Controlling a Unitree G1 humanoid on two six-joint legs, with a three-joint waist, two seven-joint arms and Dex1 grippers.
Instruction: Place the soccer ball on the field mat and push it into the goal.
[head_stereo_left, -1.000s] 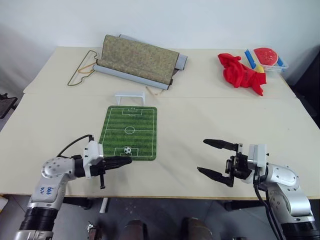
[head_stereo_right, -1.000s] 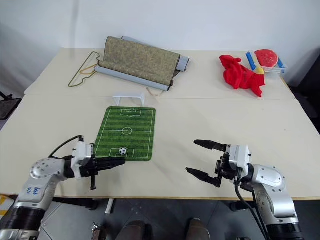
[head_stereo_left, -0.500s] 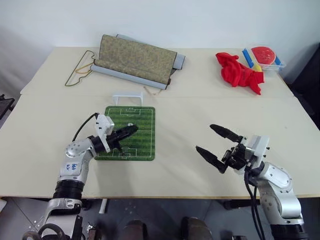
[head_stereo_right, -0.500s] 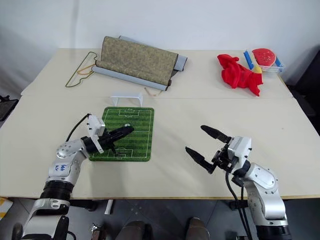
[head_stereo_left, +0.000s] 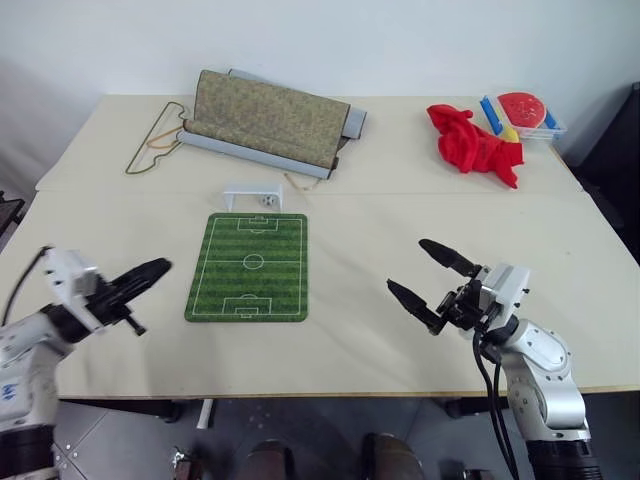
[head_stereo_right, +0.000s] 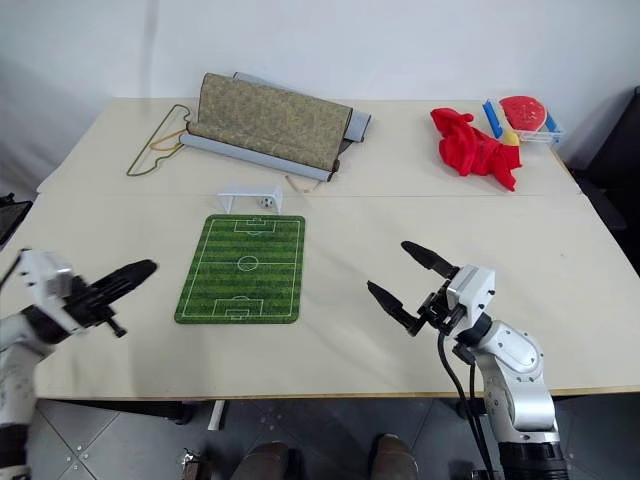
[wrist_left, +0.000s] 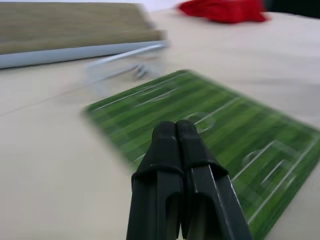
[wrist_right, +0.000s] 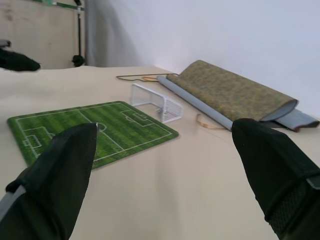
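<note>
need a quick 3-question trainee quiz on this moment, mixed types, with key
1. True or false: the soccer ball lies on the centre circle of the field mat.
2. Multiple choice: which gripper has its fingers spread apart? A) left gripper B) right gripper C) both
3. Short answer: what lies just beyond the goal, toward the far edge of the table?

Key:
1. False. The ball sits inside the goal, off the mat.
2. B. The left one is shut.
3. The olive-gold rolled fabric mat.
</note>
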